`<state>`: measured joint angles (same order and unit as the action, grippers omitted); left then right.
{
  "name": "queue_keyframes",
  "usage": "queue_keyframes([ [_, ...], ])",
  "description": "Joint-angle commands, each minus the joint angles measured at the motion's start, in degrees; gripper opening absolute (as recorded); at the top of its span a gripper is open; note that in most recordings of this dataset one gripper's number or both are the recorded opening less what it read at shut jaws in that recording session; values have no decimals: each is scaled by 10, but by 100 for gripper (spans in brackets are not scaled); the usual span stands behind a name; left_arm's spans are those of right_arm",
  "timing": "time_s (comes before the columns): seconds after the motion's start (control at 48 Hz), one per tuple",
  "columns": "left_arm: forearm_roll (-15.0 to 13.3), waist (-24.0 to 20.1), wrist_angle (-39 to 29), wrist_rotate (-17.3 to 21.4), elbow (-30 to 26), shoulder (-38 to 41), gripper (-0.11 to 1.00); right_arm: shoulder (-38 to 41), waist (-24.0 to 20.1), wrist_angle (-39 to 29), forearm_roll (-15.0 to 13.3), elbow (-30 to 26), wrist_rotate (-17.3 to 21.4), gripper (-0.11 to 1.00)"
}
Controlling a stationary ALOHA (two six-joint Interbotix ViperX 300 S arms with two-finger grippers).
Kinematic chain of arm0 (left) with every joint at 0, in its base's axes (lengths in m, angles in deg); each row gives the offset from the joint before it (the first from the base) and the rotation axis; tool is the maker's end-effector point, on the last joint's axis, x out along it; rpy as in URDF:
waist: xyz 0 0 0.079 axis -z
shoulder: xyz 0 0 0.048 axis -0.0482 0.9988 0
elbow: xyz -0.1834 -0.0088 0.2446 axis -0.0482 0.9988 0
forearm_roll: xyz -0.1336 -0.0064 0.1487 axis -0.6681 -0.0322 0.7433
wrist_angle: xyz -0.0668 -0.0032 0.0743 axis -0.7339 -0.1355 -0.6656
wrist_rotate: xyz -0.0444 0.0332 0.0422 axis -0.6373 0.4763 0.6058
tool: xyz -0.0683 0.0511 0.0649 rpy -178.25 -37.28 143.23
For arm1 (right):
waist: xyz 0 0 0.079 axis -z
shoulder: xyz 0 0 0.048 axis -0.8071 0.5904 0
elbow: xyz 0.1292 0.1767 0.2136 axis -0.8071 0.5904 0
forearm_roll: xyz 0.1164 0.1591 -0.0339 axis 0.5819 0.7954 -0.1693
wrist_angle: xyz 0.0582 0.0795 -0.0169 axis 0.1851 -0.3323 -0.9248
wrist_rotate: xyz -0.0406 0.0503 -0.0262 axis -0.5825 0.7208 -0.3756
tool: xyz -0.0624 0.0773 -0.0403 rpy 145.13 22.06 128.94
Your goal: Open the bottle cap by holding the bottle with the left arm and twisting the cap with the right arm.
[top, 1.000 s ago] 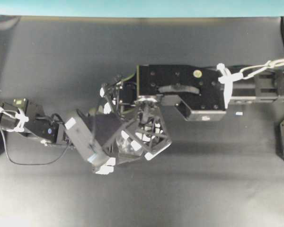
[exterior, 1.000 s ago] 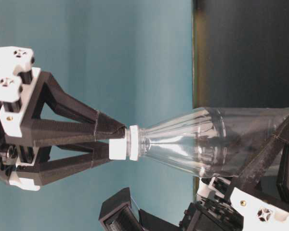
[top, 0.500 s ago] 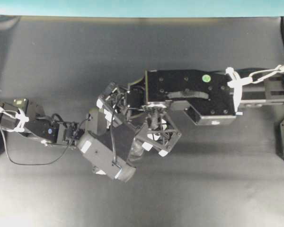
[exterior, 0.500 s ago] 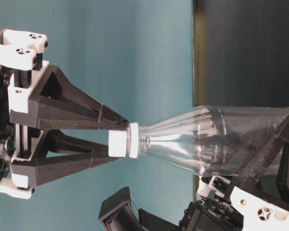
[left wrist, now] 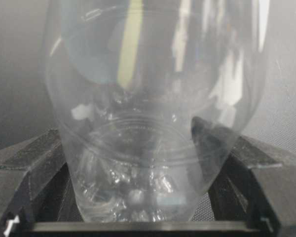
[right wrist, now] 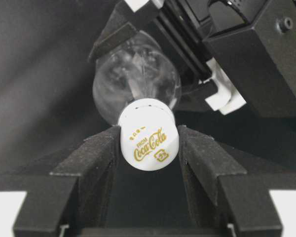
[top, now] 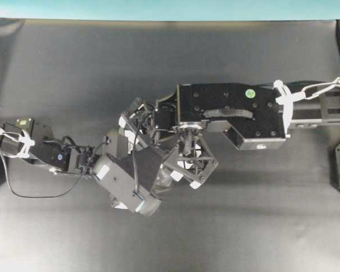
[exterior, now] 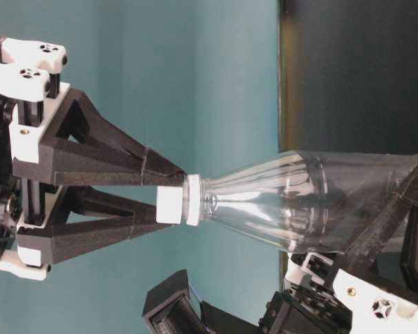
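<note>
While the left gripper [left wrist: 148, 217] clamps the bottle [left wrist: 153, 113], the right gripper [right wrist: 149, 148] pinches the bottle cap [right wrist: 149, 140]; the left arm's wrist housing [right wrist: 256, 54] crowds in at two o'clock.

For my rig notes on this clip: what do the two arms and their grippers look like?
Both are black. The left arm is slim, with a loose black cable and white ties. The right arm has a large boxy wrist housing with a green dot and a white tie. The right gripper has lattice fingers with white clips.
</note>
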<state>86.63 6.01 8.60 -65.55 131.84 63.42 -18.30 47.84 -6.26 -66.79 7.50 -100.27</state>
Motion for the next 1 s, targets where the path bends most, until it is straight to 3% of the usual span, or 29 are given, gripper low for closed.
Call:
queue_keyframes([
  [0.0, 2, 3, -2, -4, 1, 2, 82, -4, -29, 4, 4, -1, 17, 37],
  [0.083, 2, 4, -3, -4, 1, 2, 82, -4, -29, 10, 4, 1, 28, 40],
  [0.229, 2, 4, -3, -5, 2, 1, 82, -10, -32, 18, 3, 7, 62, 74],
  [0.271, 2, 3, -3, -5, 2, 0, 82, -12, -33, 19, 2, 8, 71, 79],
  [0.479, 2, 2, -13, -5, 6, -2, 82, -54, -32, 25, 4, 6, 157, 77],
  [0.646, 2, -2, -33, -6, 4, -4, 82, -115, -18, 72, 4, 22, 232, 77],
  [0.812, 2, -1, -33, -6, 9, -7, 82, -175, -7, 122, 7, 74, 248, 77],
  [0.979, 2, -2, -43, -6, 6, -9, 82, -250, -4, 223, 27, 167, 269, 77],
])
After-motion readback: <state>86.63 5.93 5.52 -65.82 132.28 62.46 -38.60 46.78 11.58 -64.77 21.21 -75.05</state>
